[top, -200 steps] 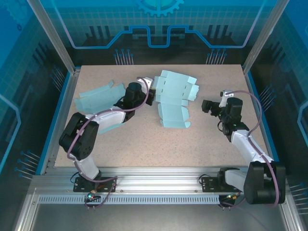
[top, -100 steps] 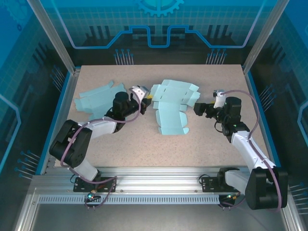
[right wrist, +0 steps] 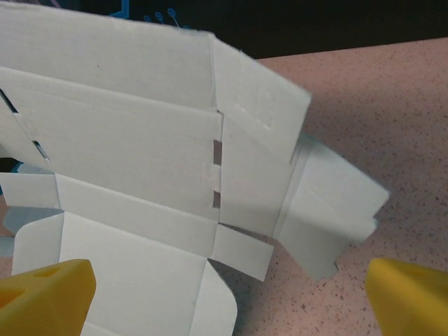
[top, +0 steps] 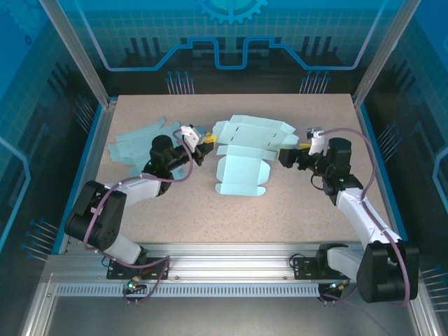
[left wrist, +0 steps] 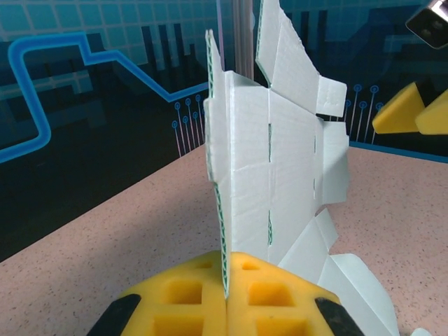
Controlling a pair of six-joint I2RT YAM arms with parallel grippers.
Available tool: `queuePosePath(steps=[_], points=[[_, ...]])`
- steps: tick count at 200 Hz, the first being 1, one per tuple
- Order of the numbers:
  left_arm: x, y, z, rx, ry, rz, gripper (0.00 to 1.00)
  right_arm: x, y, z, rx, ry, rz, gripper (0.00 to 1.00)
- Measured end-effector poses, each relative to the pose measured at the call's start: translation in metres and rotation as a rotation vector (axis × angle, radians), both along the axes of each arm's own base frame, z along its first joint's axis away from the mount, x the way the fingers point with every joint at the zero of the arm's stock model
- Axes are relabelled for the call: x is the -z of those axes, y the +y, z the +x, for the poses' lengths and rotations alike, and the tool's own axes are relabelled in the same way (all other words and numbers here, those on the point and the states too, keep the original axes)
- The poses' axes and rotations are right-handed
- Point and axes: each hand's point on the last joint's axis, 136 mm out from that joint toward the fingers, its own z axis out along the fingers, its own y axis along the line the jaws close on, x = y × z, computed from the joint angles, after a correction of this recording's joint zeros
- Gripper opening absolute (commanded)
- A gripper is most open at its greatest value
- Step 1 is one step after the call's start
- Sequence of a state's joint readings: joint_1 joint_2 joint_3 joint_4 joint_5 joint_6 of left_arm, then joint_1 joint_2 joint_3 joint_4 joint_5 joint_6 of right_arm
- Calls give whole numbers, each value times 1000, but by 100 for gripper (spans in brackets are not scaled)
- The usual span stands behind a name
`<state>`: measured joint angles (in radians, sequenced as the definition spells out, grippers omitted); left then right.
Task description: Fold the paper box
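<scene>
Here, pale-blue paper box (top: pixel 241 171) partly folded, left end effector (top: pixel 208 141) pinching its edge — right end effector (top: pixel 288 151) spread

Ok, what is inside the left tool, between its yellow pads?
The edge of the upright light-blue cardboard box blank is pinched inside the shut left tool. How deep it goes between the yellow foam pads cannot be seen, because they cover it.

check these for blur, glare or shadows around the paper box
Top external: even light, paper box sharp, no glare on it. Left wrist: box's corrugated edge crisp. Right wrist: soft shadow under the box's flap on the table, right gripper slightly blurred at the bottom corners.
</scene>
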<state>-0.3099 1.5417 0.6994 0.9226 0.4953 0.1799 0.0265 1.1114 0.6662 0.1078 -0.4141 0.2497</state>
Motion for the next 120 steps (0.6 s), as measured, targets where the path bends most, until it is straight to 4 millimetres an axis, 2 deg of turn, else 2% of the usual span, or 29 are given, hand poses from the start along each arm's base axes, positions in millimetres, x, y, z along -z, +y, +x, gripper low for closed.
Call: queuePosePath(steps=[42, 82, 120], points=[[-4, 2, -2, 20, -20, -7, 0, -15, 6, 7, -38, -35, 4, 97], [-7, 1, -4, 38, -27, -12, 0, -15, 5, 13, -39, -37, -13, 96], [-8, 0, -6, 52, -23, -18, 0, -21, -11, 12, 10, -58, -39, 98]])
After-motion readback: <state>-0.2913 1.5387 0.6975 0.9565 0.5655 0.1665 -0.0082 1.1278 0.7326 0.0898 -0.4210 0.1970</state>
